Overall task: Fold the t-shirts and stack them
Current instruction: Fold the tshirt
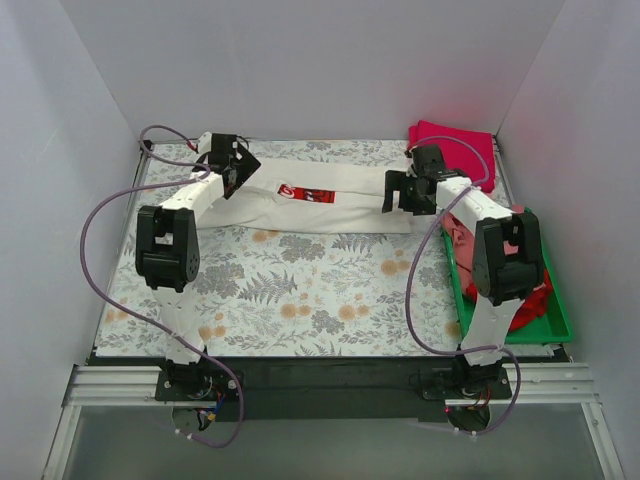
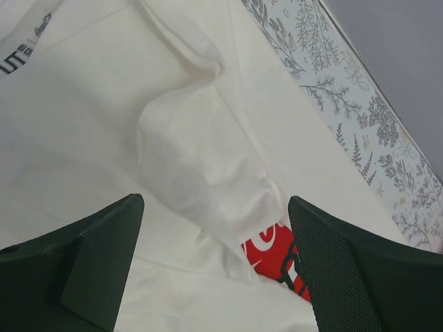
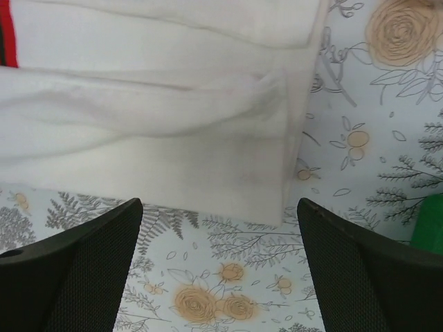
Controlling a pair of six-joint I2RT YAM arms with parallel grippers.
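Note:
A cream-white t-shirt (image 1: 330,205) with a red logo (image 1: 305,194) lies folded into a long band across the back of the table. My left gripper (image 1: 238,168) hovers open over its left end. In the left wrist view the open left gripper (image 2: 216,202) has rumpled white cloth (image 2: 201,159) and the red logo (image 2: 270,250) below it, with nothing held. My right gripper (image 1: 405,192) is open at the shirt's right end. In the right wrist view the right gripper (image 3: 220,204) stands just off the shirt's folded corner (image 3: 273,200). A magenta t-shirt (image 1: 460,145) lies at the back right.
A green tray (image 1: 562,318) along the right edge holds a red shirt (image 1: 537,302) and a pinkish one (image 1: 461,240), partly hidden by the right arm. The tray's corner (image 3: 432,225) shows in the right wrist view. The floral tablecloth (image 1: 300,290) covers the table; white walls enclose it.

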